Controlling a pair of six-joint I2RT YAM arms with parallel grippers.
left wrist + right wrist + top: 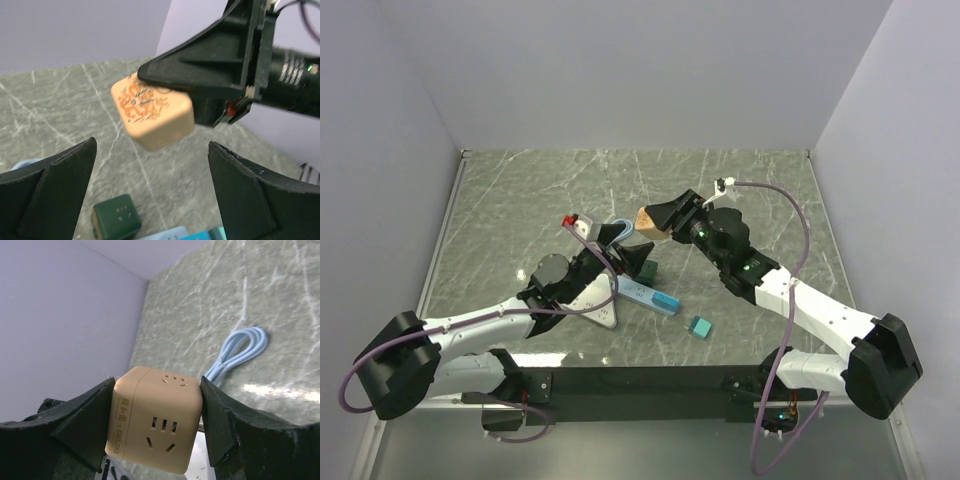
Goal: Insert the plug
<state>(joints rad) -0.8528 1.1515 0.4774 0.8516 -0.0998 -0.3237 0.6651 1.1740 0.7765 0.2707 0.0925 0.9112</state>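
Observation:
My right gripper (pixel 660 220) is shut on a tan cube socket (pixel 648 219) and holds it above the table; in the right wrist view the cube (pixel 155 422) sits squeezed between both fingers, with three-pin slots facing the camera. The dark green cube plug (pixel 649 270) lies on the table, its prongs showing in the left wrist view (pixel 116 217). My left gripper (pixel 632 256) is open and empty, its jaws wide apart (pixel 152 200) high above the plug. The tan cube (pixel 152 117) hangs in front of it, slightly blurred.
A coiled light blue cable (pixel 617 232) lies behind the left gripper and shows in the right wrist view (pixel 240 352). A white strip with a teal end (pixel 650 296), a small teal cube (pixel 699 326) and a white wedge (pixel 600 305) lie near the front.

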